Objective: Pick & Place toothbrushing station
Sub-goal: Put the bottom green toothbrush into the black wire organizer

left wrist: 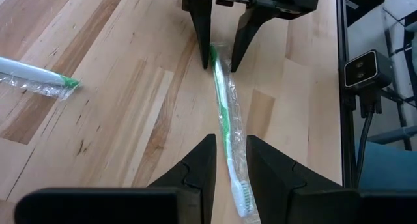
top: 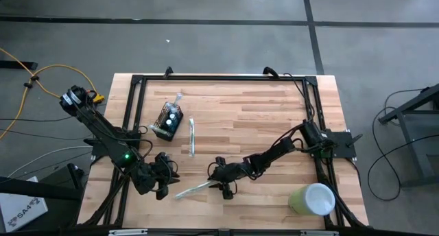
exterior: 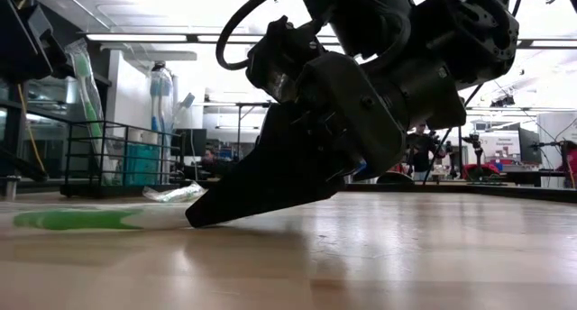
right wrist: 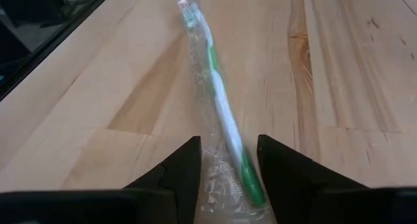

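The right hand is low on the counter, its fingers open around the wrapped green toothbrush, seemingly not yet gripping. The left hand waits nearby, slightly open and empty. The black mesh holder lies well apart.

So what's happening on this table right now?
Two robot arms work over a wooden table. The right gripper is down at the table with its fingers either side of the handle end of a plastic-wrapped green toothbrush, not yet clamped on it. The left gripper waits near the brush's other end, fingers apart. Farther back, a second wrapped toothbrush lies beside a small black mesh holder. A pale green cup lies at the table's right corner.
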